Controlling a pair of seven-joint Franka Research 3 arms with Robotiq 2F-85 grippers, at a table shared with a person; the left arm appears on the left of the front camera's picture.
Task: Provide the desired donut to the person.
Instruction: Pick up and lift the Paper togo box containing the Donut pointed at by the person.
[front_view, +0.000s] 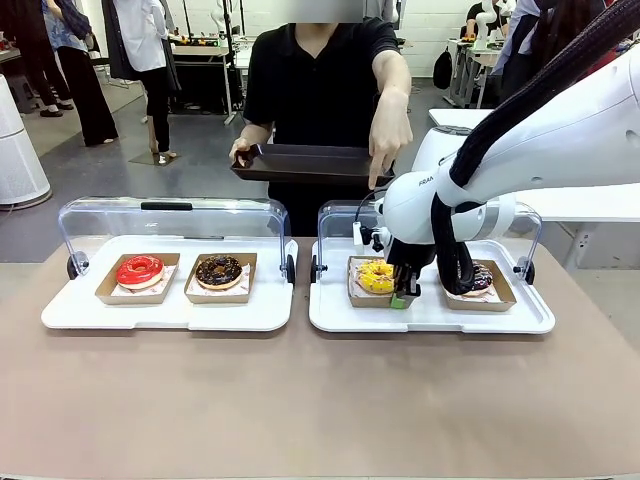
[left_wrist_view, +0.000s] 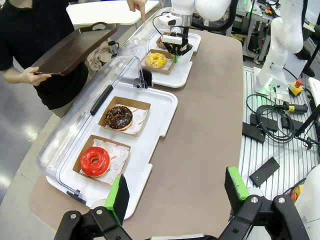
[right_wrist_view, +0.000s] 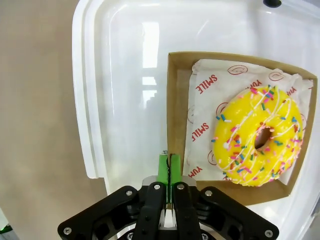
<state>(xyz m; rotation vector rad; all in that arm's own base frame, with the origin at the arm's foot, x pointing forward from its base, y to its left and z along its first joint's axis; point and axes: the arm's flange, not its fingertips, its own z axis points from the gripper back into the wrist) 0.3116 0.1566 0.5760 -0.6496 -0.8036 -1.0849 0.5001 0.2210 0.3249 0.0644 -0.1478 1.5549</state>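
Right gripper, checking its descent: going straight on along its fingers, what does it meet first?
The right gripper seems shut on the wall of the cardboard tray, so that comes first. Farther down it would likely press into the white tray.

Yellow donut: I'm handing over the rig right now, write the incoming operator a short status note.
The right gripper is shut on the wall of the yellow donut's cardboard tray, which sits in the white case.
The left gripper is open above the table, holding nothing.
The person's hand points down at the yellow donut; the other holds a dark tray.
Done: grasp. Left: lift, deliver to the dark tray.
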